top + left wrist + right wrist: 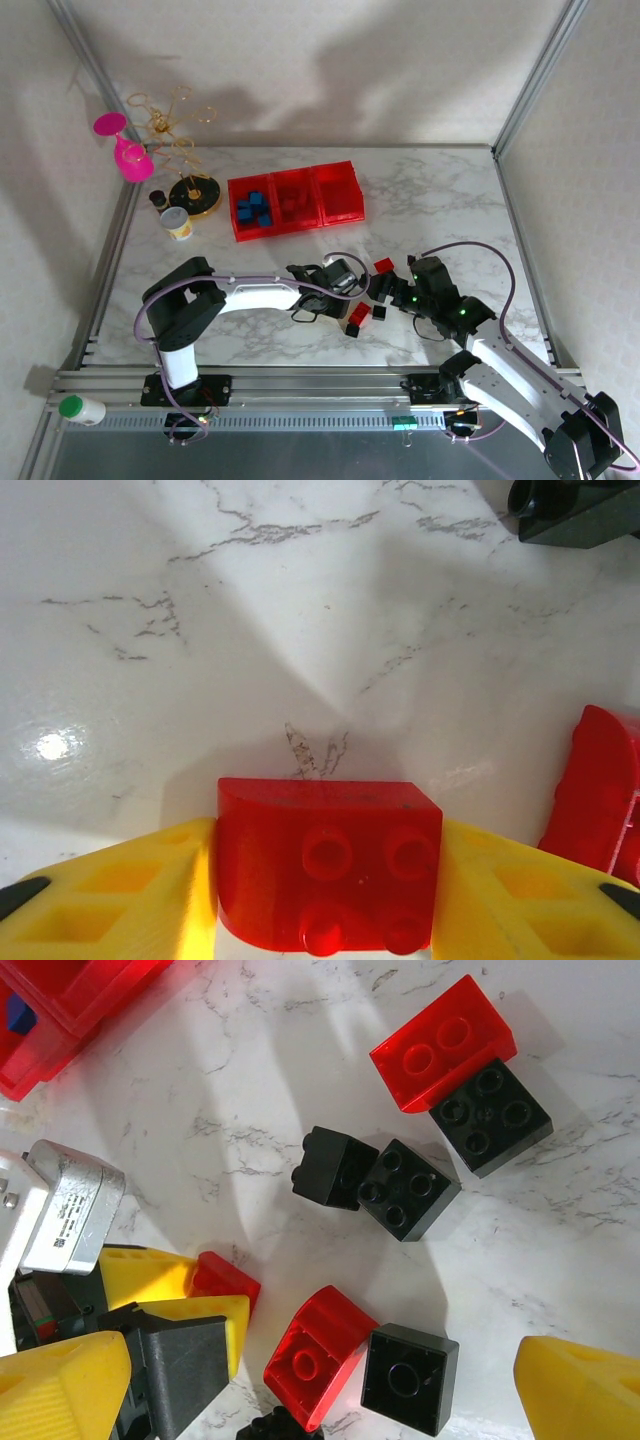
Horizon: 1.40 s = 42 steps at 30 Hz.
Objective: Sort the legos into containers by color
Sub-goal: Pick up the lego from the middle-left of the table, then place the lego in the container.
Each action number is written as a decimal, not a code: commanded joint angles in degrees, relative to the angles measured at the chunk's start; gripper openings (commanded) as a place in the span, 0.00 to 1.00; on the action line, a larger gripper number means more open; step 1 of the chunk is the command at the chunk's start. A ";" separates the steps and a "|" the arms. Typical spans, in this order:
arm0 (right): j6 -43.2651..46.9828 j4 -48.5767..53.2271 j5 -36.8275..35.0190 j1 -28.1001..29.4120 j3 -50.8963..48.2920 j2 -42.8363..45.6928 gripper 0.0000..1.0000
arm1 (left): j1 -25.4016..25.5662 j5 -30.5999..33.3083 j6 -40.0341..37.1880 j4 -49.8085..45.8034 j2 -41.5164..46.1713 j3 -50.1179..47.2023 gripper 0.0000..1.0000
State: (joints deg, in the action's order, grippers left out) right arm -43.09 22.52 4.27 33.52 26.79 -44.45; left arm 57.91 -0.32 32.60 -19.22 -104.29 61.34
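A red lego [330, 865] lies on the marble between the yellow fingers of my left gripper [330, 880], and both pads are closing on its sides. From above, the left gripper [350, 283] is at the left end of a loose cluster of red and black legos [365, 312]. My right gripper [320, 1400] hangs open over an overturned red lego [320, 1355] and a black one [410, 1378]. The three joined red containers [345, 172] stand behind; the left bin holds blue legos [253, 210].
A yellow-and-white cup [177, 222], a gold wire stand [192, 195] and a pink glass [125, 150] sit at the back left. A green-capped bottle [80, 408] lies on the near rail. Another red lego [445, 1045] and black ones [490, 1115] lie farther out.
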 commanded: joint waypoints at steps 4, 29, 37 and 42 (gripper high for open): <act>-0.14 -0.29 -1.20 -0.28 0.61 0.60 0.99 | -1.11 2.46 -0.09 -4.60 1.04 -0.81 0.48; 3.45 -12.51 1.14 -0.29 9.16 -10.82 0.99 | -25.22 12.61 -4.56 -5.73 -7.11 28.55 0.48; 3.89 -12.09 0.88 -0.29 10.04 -11.86 0.99 | -30.61 10.49 -5.25 -4.39 -17.79 39.97 0.49; 4.05 -11.54 0.65 -0.29 10.31 -12.13 0.99 | -31.54 9.02 -5.78 -5.51 -20.98 44.48 0.55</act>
State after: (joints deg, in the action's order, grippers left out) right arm -40.01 11.33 5.61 33.52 35.11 -56.16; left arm 26.26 9.65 28.01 -24.08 -124.40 102.19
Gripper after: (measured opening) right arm 0.988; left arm 0.547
